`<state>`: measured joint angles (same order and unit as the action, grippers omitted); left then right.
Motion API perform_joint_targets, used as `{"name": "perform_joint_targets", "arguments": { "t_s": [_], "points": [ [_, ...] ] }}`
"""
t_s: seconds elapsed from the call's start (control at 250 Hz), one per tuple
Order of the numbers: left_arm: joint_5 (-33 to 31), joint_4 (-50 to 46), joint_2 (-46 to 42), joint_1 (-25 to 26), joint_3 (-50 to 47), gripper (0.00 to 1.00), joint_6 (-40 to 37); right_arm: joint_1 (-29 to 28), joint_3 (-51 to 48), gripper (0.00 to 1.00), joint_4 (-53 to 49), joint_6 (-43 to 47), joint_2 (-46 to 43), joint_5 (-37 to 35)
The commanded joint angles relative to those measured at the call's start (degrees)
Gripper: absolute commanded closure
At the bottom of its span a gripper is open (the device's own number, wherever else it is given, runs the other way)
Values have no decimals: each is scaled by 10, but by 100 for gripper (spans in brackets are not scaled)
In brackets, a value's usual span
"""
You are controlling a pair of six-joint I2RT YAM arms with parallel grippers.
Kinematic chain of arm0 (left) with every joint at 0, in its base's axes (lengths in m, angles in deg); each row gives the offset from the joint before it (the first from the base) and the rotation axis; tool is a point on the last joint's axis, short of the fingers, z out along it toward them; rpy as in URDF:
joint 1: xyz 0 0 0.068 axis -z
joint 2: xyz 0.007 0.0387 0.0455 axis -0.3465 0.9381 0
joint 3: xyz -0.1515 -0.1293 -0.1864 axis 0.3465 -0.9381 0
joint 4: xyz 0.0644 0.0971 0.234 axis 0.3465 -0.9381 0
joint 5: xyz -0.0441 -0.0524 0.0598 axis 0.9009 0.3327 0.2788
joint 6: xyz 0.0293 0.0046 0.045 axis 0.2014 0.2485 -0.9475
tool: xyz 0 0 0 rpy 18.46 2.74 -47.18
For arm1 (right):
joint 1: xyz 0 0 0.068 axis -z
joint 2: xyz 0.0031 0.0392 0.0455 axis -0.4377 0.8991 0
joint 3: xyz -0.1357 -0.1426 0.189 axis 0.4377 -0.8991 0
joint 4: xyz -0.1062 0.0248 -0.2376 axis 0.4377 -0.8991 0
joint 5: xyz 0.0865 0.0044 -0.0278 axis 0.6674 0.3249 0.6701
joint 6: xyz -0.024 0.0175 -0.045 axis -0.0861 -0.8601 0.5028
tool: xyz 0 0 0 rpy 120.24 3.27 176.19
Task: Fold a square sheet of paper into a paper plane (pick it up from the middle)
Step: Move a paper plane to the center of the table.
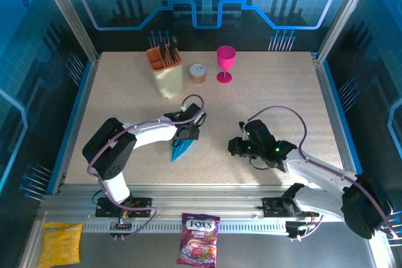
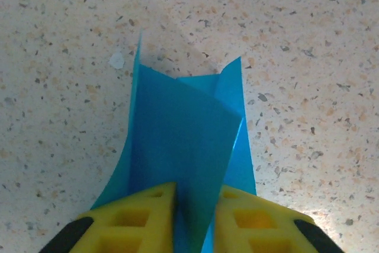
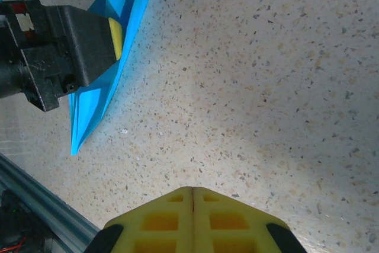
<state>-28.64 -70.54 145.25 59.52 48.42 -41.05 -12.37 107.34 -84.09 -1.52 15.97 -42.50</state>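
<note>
The paper plane (image 2: 177, 140) is thin, smooth, faintly glossy paper; the table (image 2: 308, 57) is matt, speckled, stone-like

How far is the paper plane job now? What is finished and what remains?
Done: the slim pointed cyan-blue paper dart already looks folded and rests on the speckled table. In hand: the left pincer straddles its layers; whether it clamps them is unclear. The right pincer is shut, apart from the dart. Left: probably a final crease check, then release.
</note>
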Motion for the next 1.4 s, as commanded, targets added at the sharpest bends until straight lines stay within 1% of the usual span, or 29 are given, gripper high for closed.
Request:
{"name": "perform_joint_targets", "arguments": {
  "t_s": [0.0, 0.108, 0.2, 0.304, 0.451, 0.579, 0.875, 1.035, 1.394],
  "points": [
    [3, 7, -9, 0, -17, 66, 4, -9, 13, 100, -10, 11, 7, -7],
    [6, 9, -19, 0, -22, 56, 3, -13, 18, 100, -6, 14, 19, -3],
    [7, 9, -30, 0, -25, 52, 1, -16, 22, 100, -2, 16, 29, -3],
    [9, 9, -41, -1, -29, 42, 0, -20, 26, 100, 1, 16, 39, -1],
    [14, 7, -60, -3, -34, 35, -5, -25, 30, 100, 6, 17, 53, 0],
    [20, 9, -67, -4, -41, 32, -5, -28, 33, 100, 9, 17, 62, 0],
    [23, 33, -51, -5, -70, 29, 0, -29, 37, 100, 10, 16, 67, -1],
    [27, 43, -49, -5, -79, 28, 3, -30, 38, 100, 6, 16, 66, -1],
    [33, 12, -84, -5, -41, 27, -15, -32, 47, 100, 4, 17, 67, -1]
  ]
}}
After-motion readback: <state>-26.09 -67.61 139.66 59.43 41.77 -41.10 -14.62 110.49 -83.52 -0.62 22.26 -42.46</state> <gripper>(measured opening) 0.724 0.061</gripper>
